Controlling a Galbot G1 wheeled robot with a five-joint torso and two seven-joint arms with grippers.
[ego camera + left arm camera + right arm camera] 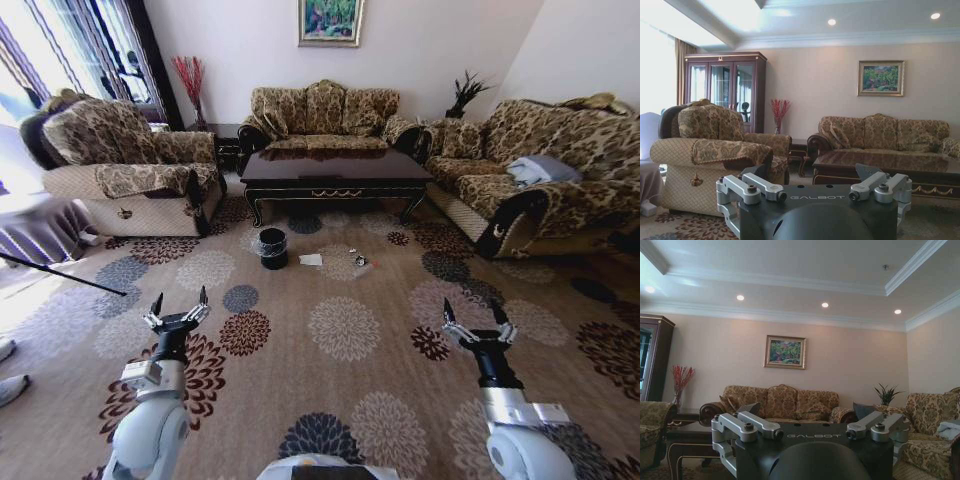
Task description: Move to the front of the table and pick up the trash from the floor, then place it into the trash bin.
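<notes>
The table (335, 172) stands at 12 o'clock from the robot, well across the floor (345, 330), with sofas behind it and at either side. Just in front of it, at about 11 o'clock, the trash bin (272, 247) stands upright on the carpet. The trash lies beside the bin toward 12 o'clock: a flat white napkin (311, 259) nearest the bin, then a tiny white scrap (359, 261) and the clear bottle (365, 268) lying on its side close together, all in front of the table's near edge.

Both arms are held out low ahead of the robot, well short of the litter. The left gripper (180, 306) hangs at about 10 o'clock over a brown medallion, its 2 fingers spread wide with nothing between them. The right gripper (474, 316) hangs at about 2 o'clock, fingers likewise spread wide and holding nothing. From the left wrist view the table (880, 167) shows beyond that gripper's knuckles
</notes>
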